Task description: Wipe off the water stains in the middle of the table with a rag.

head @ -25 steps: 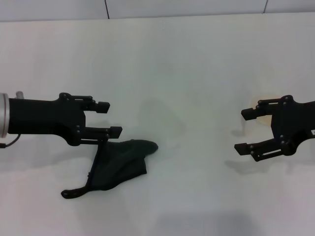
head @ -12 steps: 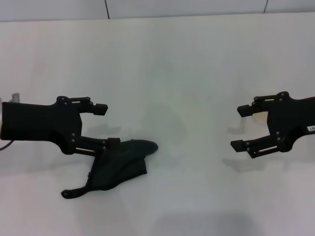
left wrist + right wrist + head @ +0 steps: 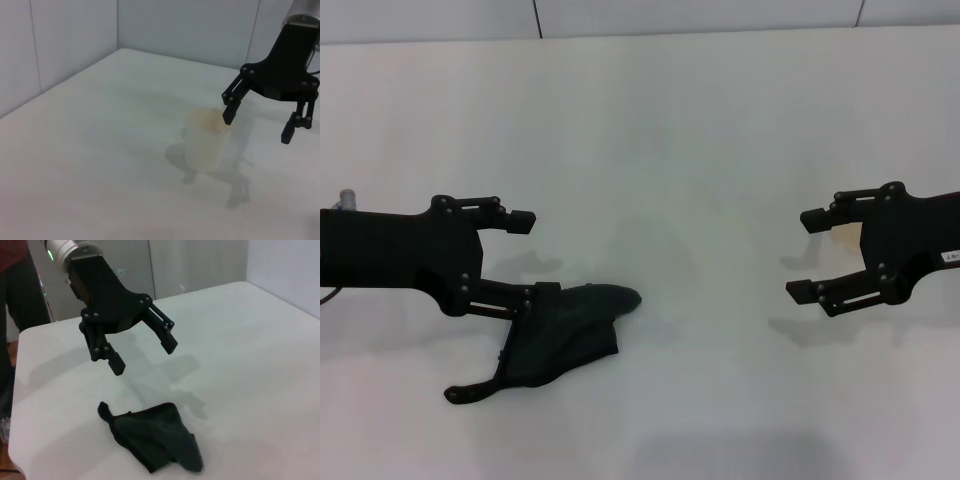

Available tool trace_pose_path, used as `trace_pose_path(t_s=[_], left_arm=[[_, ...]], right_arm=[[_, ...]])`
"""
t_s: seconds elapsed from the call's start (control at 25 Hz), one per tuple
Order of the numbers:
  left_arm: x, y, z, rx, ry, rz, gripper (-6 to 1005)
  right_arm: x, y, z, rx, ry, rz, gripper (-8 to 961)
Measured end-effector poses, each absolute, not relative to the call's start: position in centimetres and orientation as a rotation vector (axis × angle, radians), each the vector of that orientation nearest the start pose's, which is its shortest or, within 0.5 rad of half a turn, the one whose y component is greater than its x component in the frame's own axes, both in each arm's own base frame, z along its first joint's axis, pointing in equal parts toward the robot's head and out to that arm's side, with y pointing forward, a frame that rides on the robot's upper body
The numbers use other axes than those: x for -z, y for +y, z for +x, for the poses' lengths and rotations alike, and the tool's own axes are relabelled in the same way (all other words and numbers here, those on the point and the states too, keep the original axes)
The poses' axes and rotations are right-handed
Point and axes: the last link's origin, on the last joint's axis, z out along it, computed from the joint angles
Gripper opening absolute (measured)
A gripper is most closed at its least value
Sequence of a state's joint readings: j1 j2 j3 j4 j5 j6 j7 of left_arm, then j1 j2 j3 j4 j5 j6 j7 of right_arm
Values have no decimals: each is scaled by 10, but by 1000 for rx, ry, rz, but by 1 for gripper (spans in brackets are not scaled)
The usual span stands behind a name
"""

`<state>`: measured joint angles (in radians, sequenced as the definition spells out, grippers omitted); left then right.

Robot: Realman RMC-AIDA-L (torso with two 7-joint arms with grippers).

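While the rag (image 3: pixel 560 338) lies crumpled on the white worktop (image 3: pixel 650 130), we see both end effectors hanging open and holding nothing.

From the head view we place the dark cloth left of centre, its thin tail corner trailing toward the near edge, and the left end effector (image 3: pixel 527 255) sits just above it, fingers spread wide, the lower finger (image 3: pixel 510 297) over the cloth's upper edge; whether it touches, we cannot tell. Out to the right, well apart from the cloth, the right end effector (image 3: pixel 808 255) is likewise spread. We make out a faint orange tint behind its upper finger, and the left wrist view shows a whitish translucent cup (image 3: pixel 206 141) standing upright just under that end effector.
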<state>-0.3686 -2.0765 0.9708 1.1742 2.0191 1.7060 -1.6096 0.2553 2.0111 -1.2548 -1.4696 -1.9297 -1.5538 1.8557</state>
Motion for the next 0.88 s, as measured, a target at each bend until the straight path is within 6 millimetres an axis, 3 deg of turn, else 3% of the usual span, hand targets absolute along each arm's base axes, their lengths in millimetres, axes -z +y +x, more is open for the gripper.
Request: trace_pose_path(t_s=[0.88], left_arm=[[-42, 299, -239, 376, -386, -2906, 893]], right_arm=[[-42, 298, 200, -237, 369, -2879, 841]])
